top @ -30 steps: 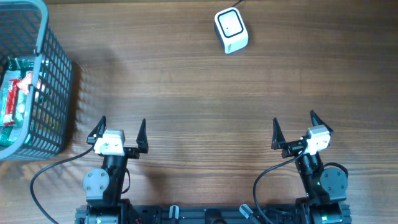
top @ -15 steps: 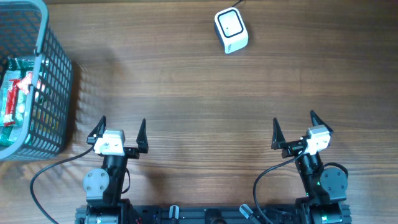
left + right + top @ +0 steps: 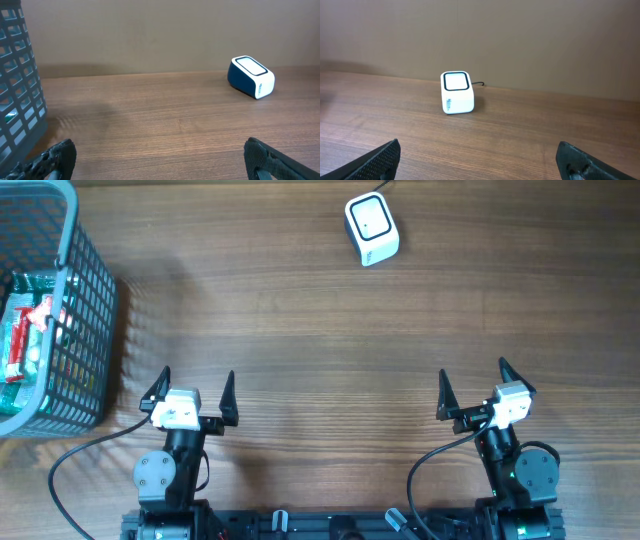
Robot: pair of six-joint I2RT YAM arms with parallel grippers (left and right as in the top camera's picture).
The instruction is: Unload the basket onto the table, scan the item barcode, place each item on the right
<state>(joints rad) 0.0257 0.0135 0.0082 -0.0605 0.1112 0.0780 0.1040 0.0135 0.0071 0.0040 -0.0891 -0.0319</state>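
packet [image 3: 24,340]: in basket [image 3: 95,310] — long axis near-to-far, print unreadable
scanner [image 3: 371,228]: window up
left gripper [image 3: 196,374], right gripper [image 3: 472,370]: wide open — empty

Both arms sit folded back at the near edge of the table. The left gripper [image 3: 194,386] and the right gripper [image 3: 472,385] each point toward the far edge, jaws spread wide with nothing between them.

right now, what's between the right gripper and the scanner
Nothing but bare wooden table lies between the right gripper and the scanner; the overhead and right wrist views both show it.
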